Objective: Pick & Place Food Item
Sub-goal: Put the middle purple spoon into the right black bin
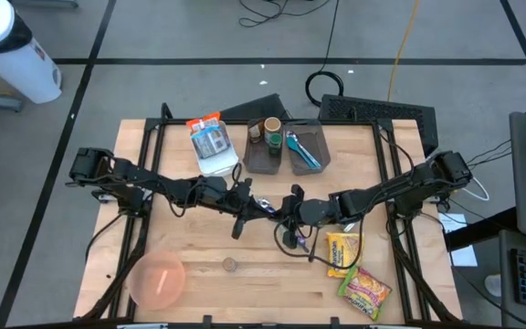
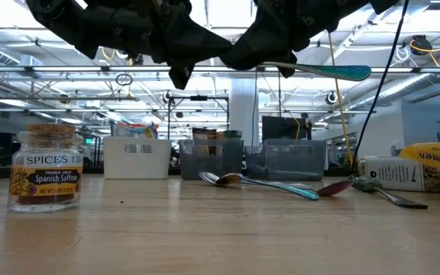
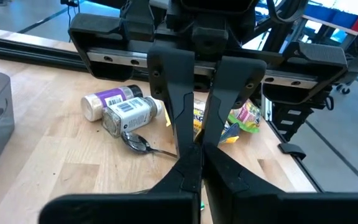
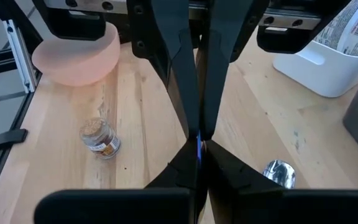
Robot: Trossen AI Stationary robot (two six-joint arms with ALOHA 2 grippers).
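Both pincers meet mid-tabletop in the high view, left pincer (image 1: 265, 205) and right pincer (image 1: 286, 206) closed tip to tip. Low view: a teal-handled spoon (image 2: 319, 72) is held aloft. Ramen packets (image 1: 343, 252) lie untouched; placing remains.

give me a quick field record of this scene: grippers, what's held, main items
left gripper: shut, mid-table, meeting the right gripper
right gripper: shut, mid-table
held: a thin teal-handled utensil between the grippers, raised; which one grips it is unclear
saffron jar: upright, front centre
pink bowl: front left
ramen packets: front right
grey bins: back centre
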